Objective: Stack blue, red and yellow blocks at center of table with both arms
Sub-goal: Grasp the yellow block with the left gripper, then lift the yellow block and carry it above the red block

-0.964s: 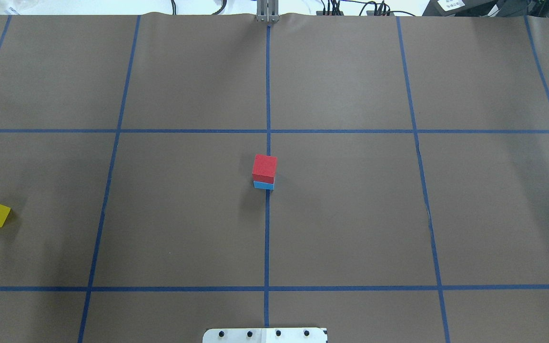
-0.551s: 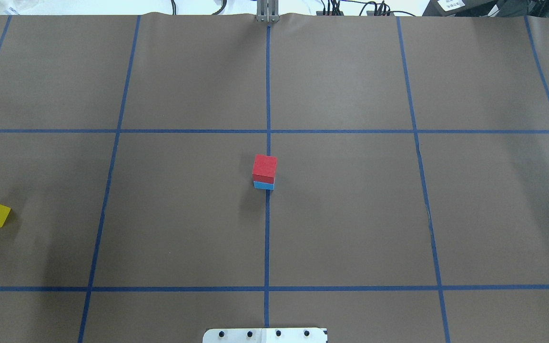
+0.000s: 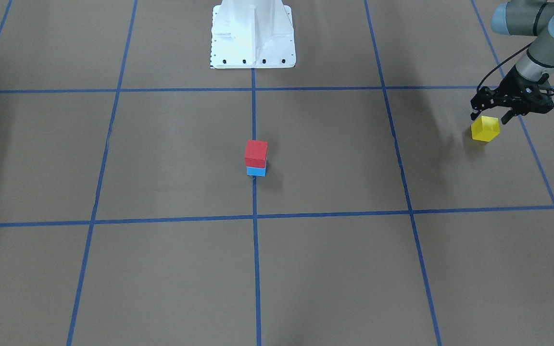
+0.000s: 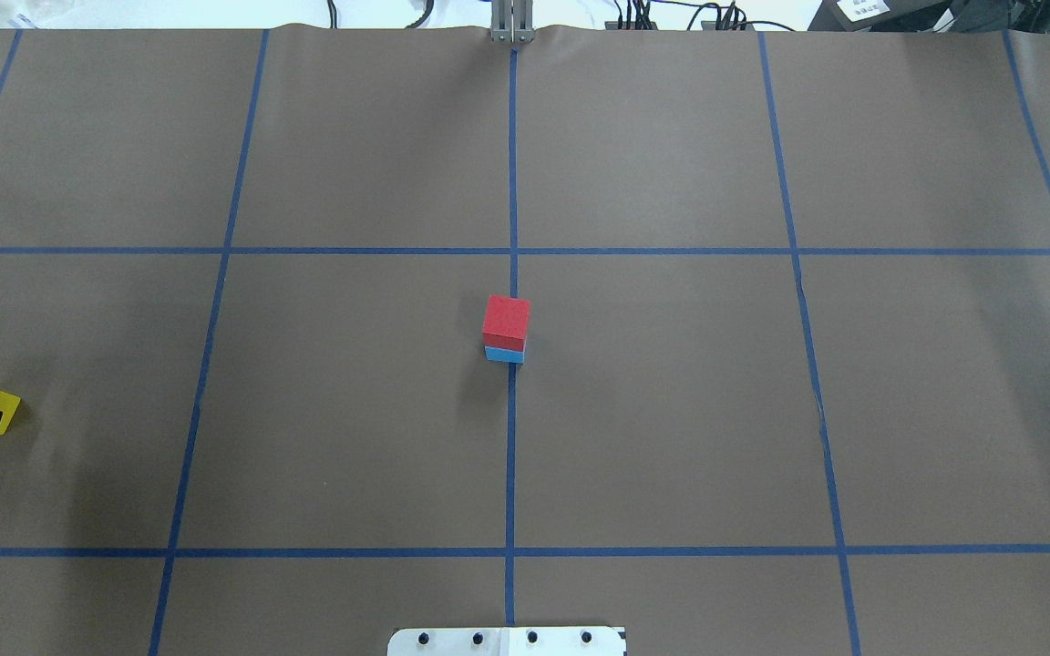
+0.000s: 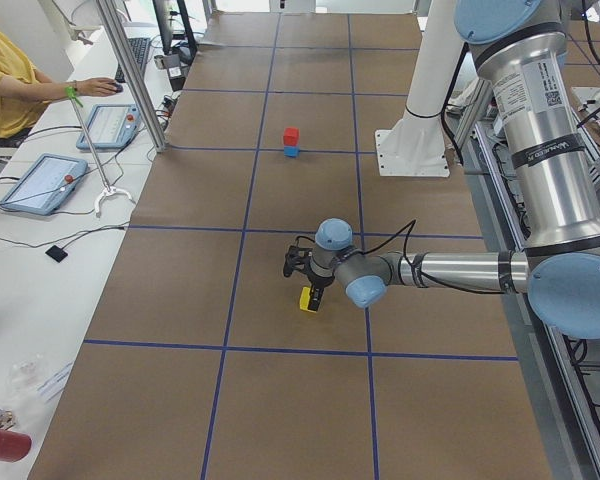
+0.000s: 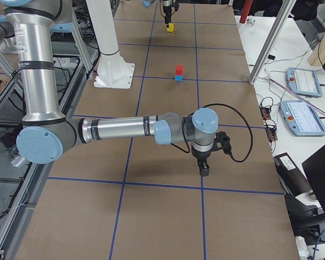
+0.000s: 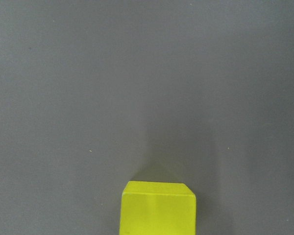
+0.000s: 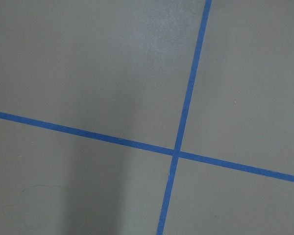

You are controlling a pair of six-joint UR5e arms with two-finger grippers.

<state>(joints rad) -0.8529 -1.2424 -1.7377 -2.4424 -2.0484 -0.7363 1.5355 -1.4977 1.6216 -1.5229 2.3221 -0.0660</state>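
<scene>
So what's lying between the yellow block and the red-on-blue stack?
Only bare paper, crossed by one blue tape line, lies between the yellow block and the stack; the front-facing view shows it.

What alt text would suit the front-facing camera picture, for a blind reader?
A robot arm's open left gripper hangs just over a yellow block at the picture's right edge. At the centre of the brown table, a red block sits on a blue block.

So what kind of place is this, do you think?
Probably a robotics research lab: a table gridded with blue tape, and an operator seated beside control tablets.
</scene>
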